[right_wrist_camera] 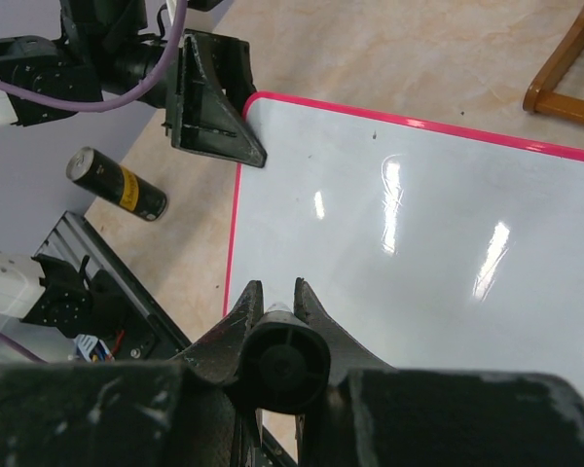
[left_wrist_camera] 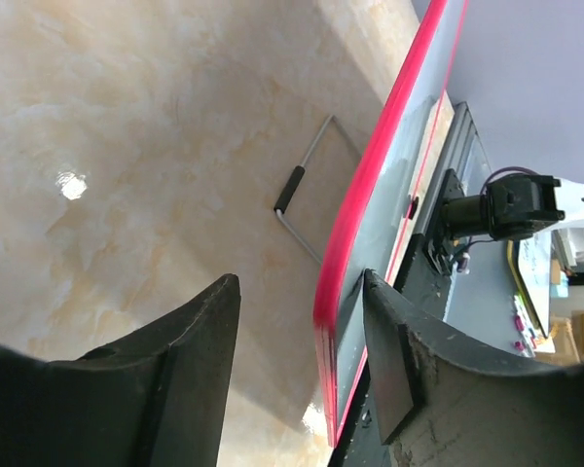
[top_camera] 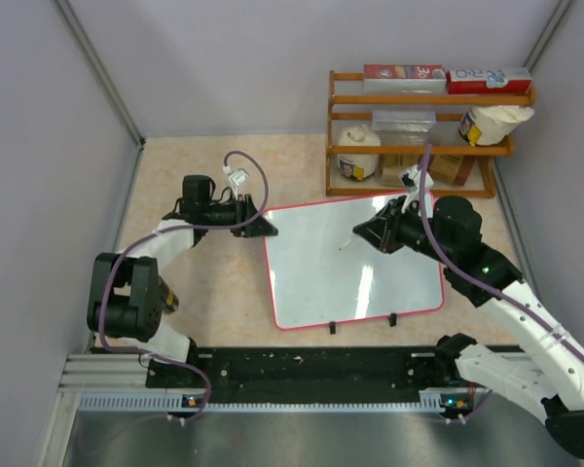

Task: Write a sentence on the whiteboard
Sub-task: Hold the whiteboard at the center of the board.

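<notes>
The whiteboard (top_camera: 350, 261) lies mid-table, glossy white in a thin red frame, with two small black feet at its near edge. No sentence shows on its face (right_wrist_camera: 419, 224). My left gripper (top_camera: 258, 226) is at the board's far left corner. It is open, with the red edge (left_wrist_camera: 336, 311) between the jaws, close to the right finger (left_wrist_camera: 409, 360) and apart from the left one. My right gripper (right_wrist_camera: 275, 292) is shut on a black marker (right_wrist_camera: 287, 362). It hovers over the board's upper middle (top_camera: 370, 236), tip pointing left.
A wooden shelf (top_camera: 419, 126) with boxes, jars and a bag stands at the back right, just behind the board. A black cylinder with a yellow label (right_wrist_camera: 117, 185) lies on the table left of the board. A wire foot (left_wrist_camera: 307, 185) shows under the board.
</notes>
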`<state>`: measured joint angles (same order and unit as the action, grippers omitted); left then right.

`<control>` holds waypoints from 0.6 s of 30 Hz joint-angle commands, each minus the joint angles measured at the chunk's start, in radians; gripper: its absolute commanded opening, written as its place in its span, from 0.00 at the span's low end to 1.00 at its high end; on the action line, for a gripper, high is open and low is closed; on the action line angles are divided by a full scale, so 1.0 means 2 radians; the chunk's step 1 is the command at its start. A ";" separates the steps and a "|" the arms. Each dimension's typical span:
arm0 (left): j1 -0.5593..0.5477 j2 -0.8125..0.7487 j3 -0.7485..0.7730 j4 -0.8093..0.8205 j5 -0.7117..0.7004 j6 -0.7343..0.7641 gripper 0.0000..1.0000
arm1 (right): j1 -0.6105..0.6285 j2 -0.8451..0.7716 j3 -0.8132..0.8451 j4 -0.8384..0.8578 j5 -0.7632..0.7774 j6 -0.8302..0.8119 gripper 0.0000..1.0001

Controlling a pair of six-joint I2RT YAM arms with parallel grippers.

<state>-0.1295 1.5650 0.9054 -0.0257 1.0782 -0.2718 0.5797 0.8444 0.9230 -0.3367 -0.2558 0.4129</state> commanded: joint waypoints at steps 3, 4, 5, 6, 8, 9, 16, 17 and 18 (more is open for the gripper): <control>0.000 -0.064 0.004 -0.016 -0.052 0.009 0.61 | 0.000 -0.001 0.019 0.033 -0.001 -0.013 0.00; 0.000 -0.070 0.001 -0.017 -0.059 0.006 0.63 | 0.000 0.000 0.019 0.033 -0.001 -0.014 0.00; 0.000 -0.084 -0.001 -0.019 -0.074 0.004 0.65 | 0.000 0.000 0.019 0.033 0.001 -0.016 0.00; 0.000 -0.091 -0.007 -0.019 -0.083 0.003 0.66 | 0.000 0.000 0.019 0.035 0.001 -0.016 0.00; 0.002 -0.111 -0.012 -0.017 -0.098 -0.002 0.70 | 0.000 0.002 0.021 0.035 0.002 -0.018 0.00; 0.003 -0.118 -0.019 -0.017 -0.109 -0.004 0.73 | 0.000 0.003 0.021 0.036 0.001 -0.019 0.00; 0.012 -0.149 -0.030 -0.019 -0.121 -0.017 0.76 | 0.000 0.009 0.021 0.048 -0.002 -0.020 0.00; 0.012 -0.149 -0.031 -0.021 -0.121 -0.016 0.76 | -0.001 0.010 0.020 0.050 -0.002 -0.021 0.00; 0.013 -0.149 -0.032 -0.022 -0.122 -0.017 0.77 | 0.000 0.012 0.020 0.054 -0.002 -0.020 0.00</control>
<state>-0.1135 1.2934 0.8551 -0.0795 0.8539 -0.2935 0.5797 0.8631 0.9237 -0.3012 -0.2558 0.3870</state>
